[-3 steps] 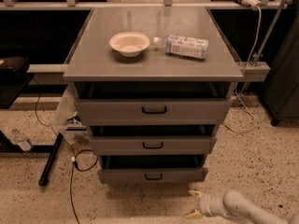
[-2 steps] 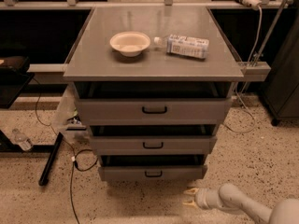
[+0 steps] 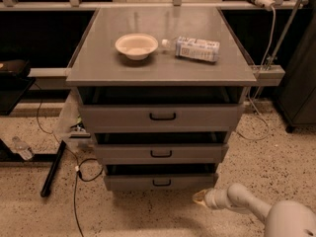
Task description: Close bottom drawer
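The bottom drawer [image 3: 160, 181] is the lowest of three stacked grey drawers, with a flat grey front and a small black loop handle. It stands pulled out a little, with a dark gap above its front. My gripper [image 3: 199, 197] is low at the lower right, just in front of and below the drawer's right front corner. The pale arm reaches in from the bottom right corner.
The middle drawer [image 3: 161, 153] and top drawer [image 3: 162, 116] also stand slightly open. A bowl [image 3: 137, 46] and a lying plastic bottle [image 3: 196, 48] rest on the cabinet top [image 3: 98, 63]. Cables [image 3: 81, 174] and a black bar [image 3: 53, 168] lie on the speckled floor at left.
The gripper has moved forward, closer to the bottom drawer's right front corner. The bottom drawer has moved in slightly.
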`<act>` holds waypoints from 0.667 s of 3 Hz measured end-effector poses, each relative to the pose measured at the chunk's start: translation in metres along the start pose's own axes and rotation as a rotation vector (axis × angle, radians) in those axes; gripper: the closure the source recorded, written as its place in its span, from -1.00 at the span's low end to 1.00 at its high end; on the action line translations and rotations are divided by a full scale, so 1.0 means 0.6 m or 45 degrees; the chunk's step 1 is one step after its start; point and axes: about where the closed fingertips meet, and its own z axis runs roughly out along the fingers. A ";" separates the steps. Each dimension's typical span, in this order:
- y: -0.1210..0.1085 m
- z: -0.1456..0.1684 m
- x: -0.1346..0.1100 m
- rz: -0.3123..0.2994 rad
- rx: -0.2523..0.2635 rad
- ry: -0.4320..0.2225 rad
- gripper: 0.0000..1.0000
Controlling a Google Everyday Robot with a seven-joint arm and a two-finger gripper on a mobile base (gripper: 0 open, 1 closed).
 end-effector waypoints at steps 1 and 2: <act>0.000 0.000 0.000 0.000 0.000 0.000 0.07; 0.000 0.000 0.000 0.000 0.000 0.000 -0.39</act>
